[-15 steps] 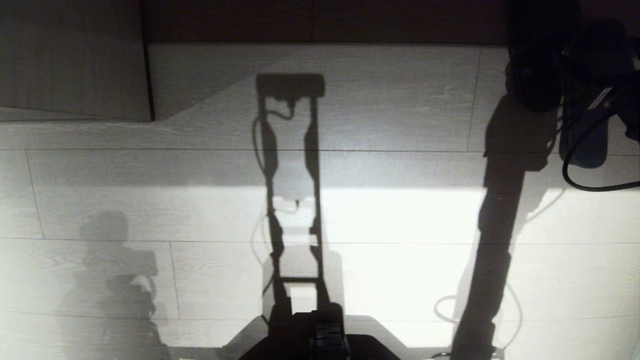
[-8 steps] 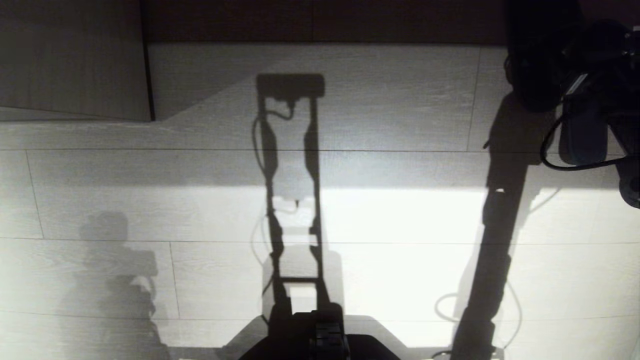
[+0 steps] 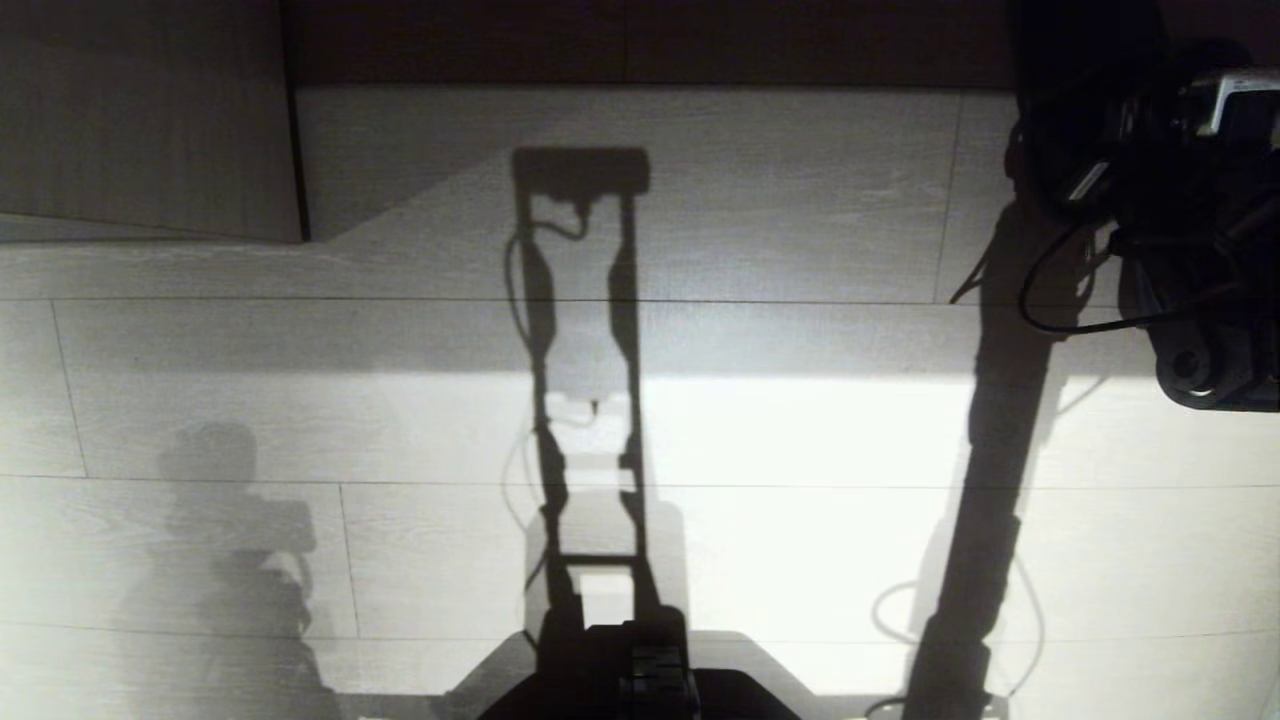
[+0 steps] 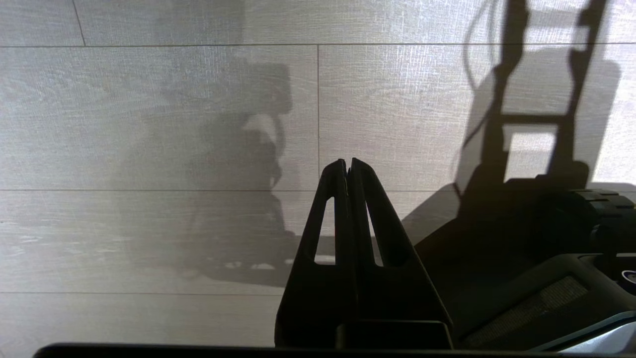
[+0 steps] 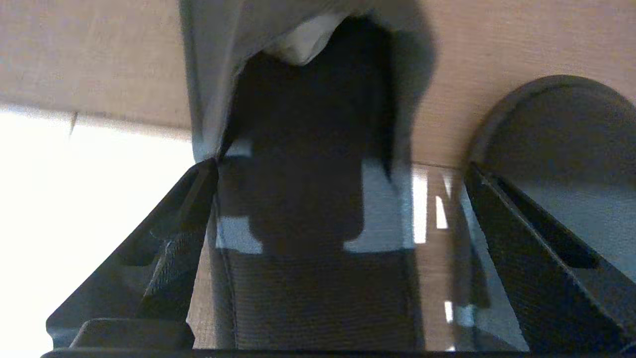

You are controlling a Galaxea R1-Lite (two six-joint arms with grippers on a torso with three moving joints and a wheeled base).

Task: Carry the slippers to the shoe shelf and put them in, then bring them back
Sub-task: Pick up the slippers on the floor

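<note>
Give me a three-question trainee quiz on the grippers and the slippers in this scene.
1. True or false: the left gripper is shut and holds nothing.
2. What lies between the open fingers of the right gripper? A) a slipper B) a cable C) nothing
3. Fill in: the right wrist view shows ___ slippers.

Key: 1 true. 2 A. 3 two; the second slipper shows past one finger.
</note>
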